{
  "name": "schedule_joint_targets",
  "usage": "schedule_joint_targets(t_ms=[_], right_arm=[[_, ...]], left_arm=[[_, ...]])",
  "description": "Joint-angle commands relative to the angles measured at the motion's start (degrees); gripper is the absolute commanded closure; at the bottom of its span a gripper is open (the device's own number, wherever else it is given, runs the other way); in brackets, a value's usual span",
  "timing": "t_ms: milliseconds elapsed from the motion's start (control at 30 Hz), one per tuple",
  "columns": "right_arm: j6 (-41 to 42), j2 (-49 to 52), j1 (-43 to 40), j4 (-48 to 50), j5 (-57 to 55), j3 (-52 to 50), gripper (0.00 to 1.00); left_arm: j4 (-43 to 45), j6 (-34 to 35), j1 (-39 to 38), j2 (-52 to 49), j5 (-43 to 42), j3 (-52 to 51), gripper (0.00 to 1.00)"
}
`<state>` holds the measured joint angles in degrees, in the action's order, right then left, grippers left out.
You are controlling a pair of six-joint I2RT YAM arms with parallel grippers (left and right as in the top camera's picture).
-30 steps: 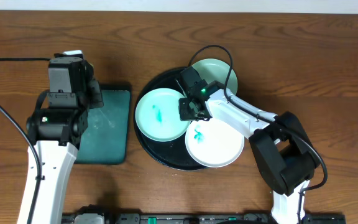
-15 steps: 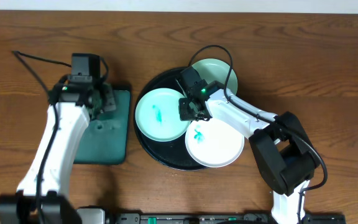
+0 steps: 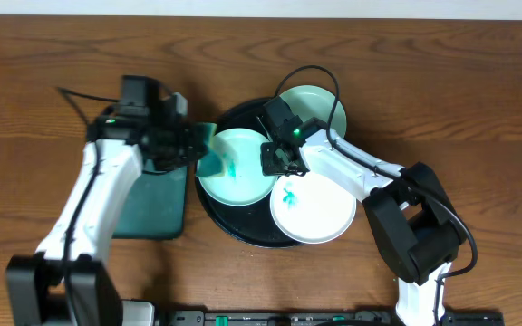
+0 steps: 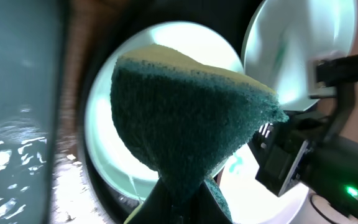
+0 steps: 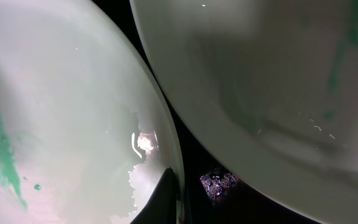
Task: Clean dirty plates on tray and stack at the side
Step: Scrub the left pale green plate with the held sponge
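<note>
Overhead: the left claw (image 3: 191, 145) is clenched on a green sponge (image 3: 206, 150), which sits at the left rim of the left mint plate (image 3: 238, 177). That plate, the rear mint plate (image 3: 320, 109) and the white plate (image 3: 320, 213) lie on the round black tray (image 3: 234, 231) at mid-counter (image 3: 442, 81). The left mint plate and the white plate carry teal smears. The right claw (image 3: 279, 161) sits at the left mint plate's right rim; it is shut. A small rectangular tray (image 3: 157, 204) lies left of the black tray.

Left wrist: the sponge is pinched over the left mint plate.

Right wrist: one dark finger (image 5: 165, 198) lies along a smeared plate's rim, and the black tray shows between two plates.
</note>
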<state>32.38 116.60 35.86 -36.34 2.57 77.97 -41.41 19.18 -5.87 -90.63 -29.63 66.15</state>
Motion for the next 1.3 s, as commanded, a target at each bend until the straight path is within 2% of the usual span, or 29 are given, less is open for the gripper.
schedule_joint_targets(t_ms=[0, 133, 400, 633, 900, 1000, 1133, 1267], right_arm=[[-1.8, 0.7, 1.0, -1.2, 0.3, -1.5, 0.99], [-1.8, 0.7, 1.0, -1.4, 0.3, -1.5, 0.99], [-1.8, 0.7, 1.0, -1.3, 0.3, -1.5, 0.99], [-1.7, 0.7, 1.1, -1.3, 0.3, -1.5, 0.99], [-1.7, 0.7, 1.4, -1.4, 0.3, -1.5, 0.99], [-1.7, 0.7, 1.5, -1.4, 0.3, -1.5, 0.99], [-1.6, 0.7, 1.5, -1.4, 0.3, -1.5, 0.99], [-1.6, 0.7, 1.5, -1.4, 0.3, -1.5, 0.99]], left_arm=[[1.8, 3.7, -2.5, -5.0, 1.3, 1.0, 0.93], [4.2, 6.6, -4.3, -11.5, 5.0, 1.0, 0.93], [5.0, 11.8, -4.6, -21.4, 7.1, 1.0, 0.93], [8.2, 8.7, -8.5, -23.8, -7.3, 1.0, 0.93], [9.2, 8.9, -14.3, -23.9, -7.9, 1.0, 0.93], [9.2, 7.4, -14.5, -23.9, -12.2, 1.0, 0.93], [9.6, 7.4, -14.0, -23.9, -12.7, 1.0, 0.93], [15.0, 8.2, -12.3, -24.0, -15.6, 1.0, 0.93]])
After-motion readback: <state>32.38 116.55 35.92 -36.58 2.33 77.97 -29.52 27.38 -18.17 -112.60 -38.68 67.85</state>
